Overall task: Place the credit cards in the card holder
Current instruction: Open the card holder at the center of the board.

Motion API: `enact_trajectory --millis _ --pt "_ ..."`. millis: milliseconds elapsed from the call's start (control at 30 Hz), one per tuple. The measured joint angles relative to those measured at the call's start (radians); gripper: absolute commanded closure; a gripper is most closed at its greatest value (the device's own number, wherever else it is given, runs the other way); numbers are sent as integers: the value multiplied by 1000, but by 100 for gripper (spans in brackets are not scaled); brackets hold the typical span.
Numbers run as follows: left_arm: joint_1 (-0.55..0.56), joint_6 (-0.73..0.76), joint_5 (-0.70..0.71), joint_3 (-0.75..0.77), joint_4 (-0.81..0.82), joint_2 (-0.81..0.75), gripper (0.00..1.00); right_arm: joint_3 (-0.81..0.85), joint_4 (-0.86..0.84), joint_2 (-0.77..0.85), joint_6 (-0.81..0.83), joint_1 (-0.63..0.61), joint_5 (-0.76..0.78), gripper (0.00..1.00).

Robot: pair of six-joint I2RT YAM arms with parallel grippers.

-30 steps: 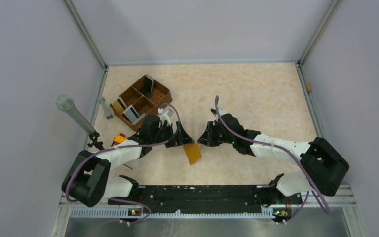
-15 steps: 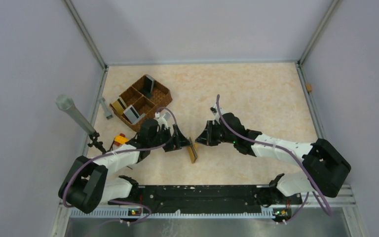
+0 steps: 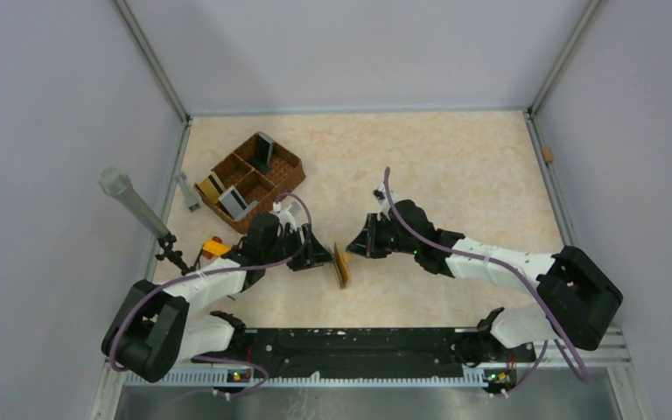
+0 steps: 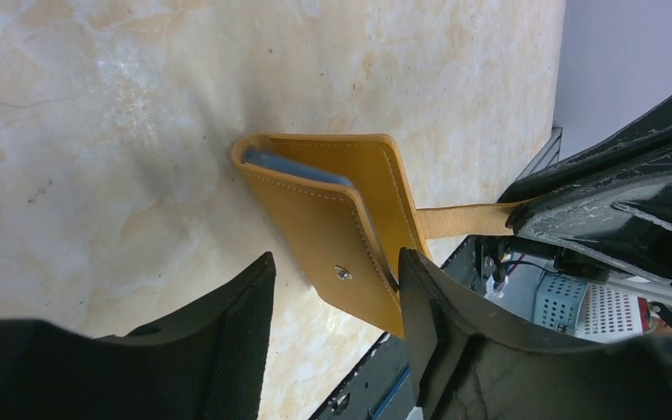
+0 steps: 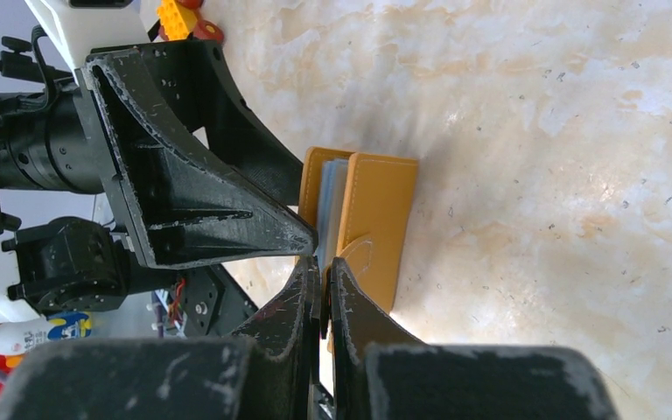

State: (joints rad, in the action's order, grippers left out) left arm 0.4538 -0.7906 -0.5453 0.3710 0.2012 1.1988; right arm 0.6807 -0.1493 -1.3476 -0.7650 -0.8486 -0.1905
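Observation:
The mustard-orange card holder (image 3: 342, 264) stands on its edge on the table between the two arms. It is folded nearly shut, and a blue-grey credit card (image 4: 293, 166) shows inside it. My left gripper (image 4: 337, 262) is open and straddles the holder. One finger touches the holder's edge and the other stands apart from its studded face. My right gripper (image 5: 325, 267) is shut on the holder's strap (image 4: 464, 219), which runs taut from the holder. More credit cards stand in the basket: a dark one (image 3: 265, 150), a yellowish one (image 3: 207, 186) and a grey one (image 3: 234, 201).
The brown woven basket (image 3: 293, 162) sits at the back left, just behind the left arm. An orange-and-red toy block (image 3: 214, 248) lies by the left arm. A grey microphone on a stand (image 3: 131, 203) leans at the left wall. A small brown object (image 3: 547, 156) sits at the right edge.
The card holder has gone from leaning with its broad face up to standing folded on its edge. The left gripper's jaws have narrowed around it. The right gripper has stayed shut.

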Motion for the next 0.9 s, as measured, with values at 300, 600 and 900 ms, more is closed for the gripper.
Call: enact_trajectory --millis 300,600,900 --pt "1 6 41 0 -63 -8 81 0 66 1 -6 0 97 100" --pt "1 -2 48 0 -93 -47 69 0 235 -13 5 0 278 100" --pt "1 -18 36 -1 -85 -67 75 0 266 -96 5 0 310 100"
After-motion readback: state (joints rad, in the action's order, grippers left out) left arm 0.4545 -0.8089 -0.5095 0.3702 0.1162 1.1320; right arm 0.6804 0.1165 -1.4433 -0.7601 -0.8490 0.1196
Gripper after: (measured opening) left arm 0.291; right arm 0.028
